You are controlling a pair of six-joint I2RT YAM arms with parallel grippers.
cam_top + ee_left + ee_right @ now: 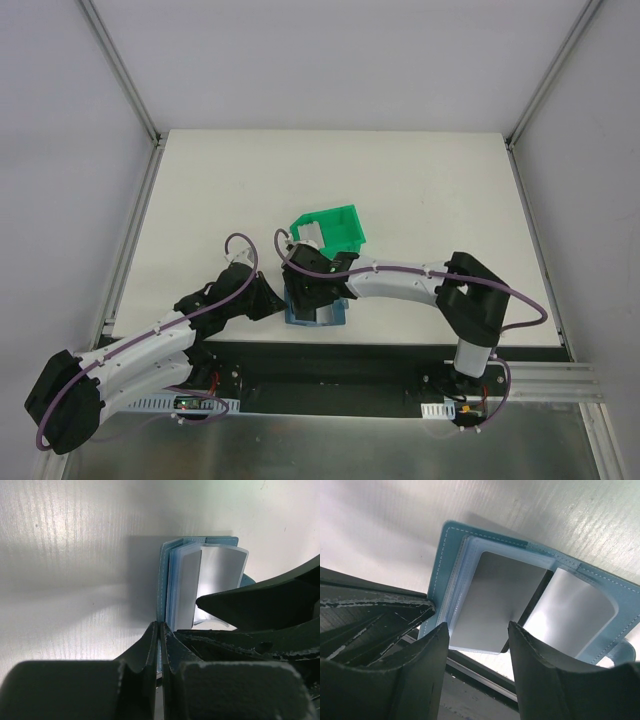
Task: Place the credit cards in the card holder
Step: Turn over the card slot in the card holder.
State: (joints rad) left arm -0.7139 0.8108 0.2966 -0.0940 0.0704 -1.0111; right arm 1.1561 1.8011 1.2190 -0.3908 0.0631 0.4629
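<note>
Just on the near side of the green bin (pixel 330 228), the card holder (pixel 300 318) lies open (a grey credit card (pixel 495 595) showing inside). Left gripper (pixel 160 630) pinches its cover edge; right gripper (pixel 477 650) stands spread.

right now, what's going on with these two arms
The left gripper is shut on the cover of the card holder, propping it open. The right gripper is open, poised over a grey card lying in the holder; a second grey card sits beside it. A green bin stands just behind.
</note>
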